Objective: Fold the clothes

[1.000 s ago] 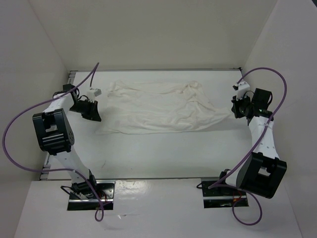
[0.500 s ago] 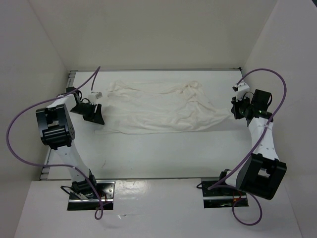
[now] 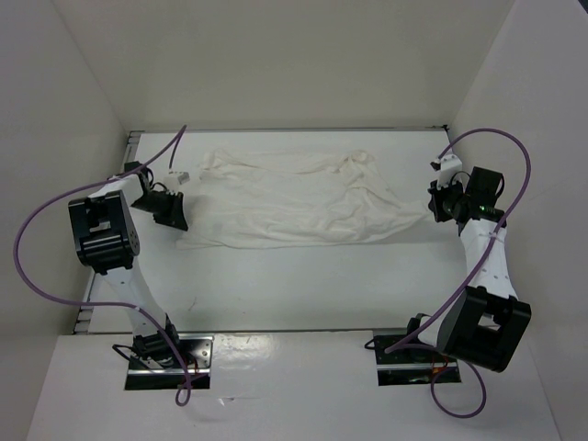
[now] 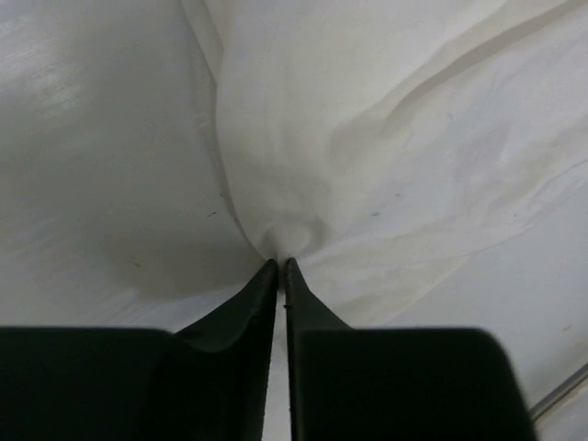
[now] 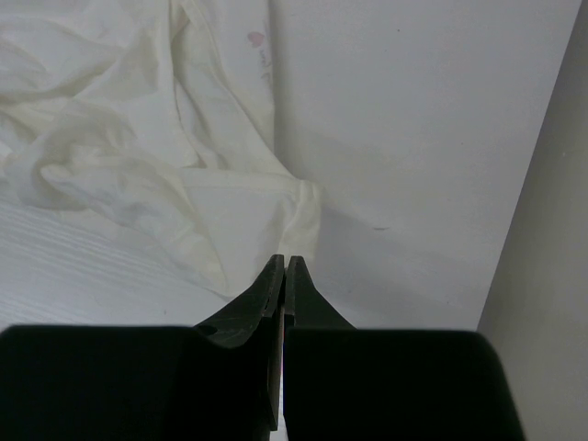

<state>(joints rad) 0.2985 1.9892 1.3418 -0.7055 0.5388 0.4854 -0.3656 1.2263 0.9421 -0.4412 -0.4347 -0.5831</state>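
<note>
The clothes (image 3: 294, 197) are one wrinkled white garment spread across the far half of the table. My left gripper (image 3: 182, 220) is at its left edge. In the left wrist view the jaws (image 4: 283, 264) are closed and the clothes (image 4: 367, 138) pucker into a small bunch right at the tips. My right gripper (image 3: 435, 204) is at the garment's right tip. Its jaws (image 5: 284, 262) are shut, with the corner of the clothes (image 5: 230, 193) just beyond them. Whether any cloth is pinched there I cannot tell.
White walls close the table (image 3: 303, 285) in on three sides; the right wall (image 5: 551, 276) stands close to my right gripper. A metal rail (image 3: 84, 317) runs along the left edge. Purple cables (image 3: 37, 220) loop off both arms.
My left jaws opened and then closed on the garment's left edge, and the near-left corner of the cloth shifted slightly. The right arm has not moved.
</note>
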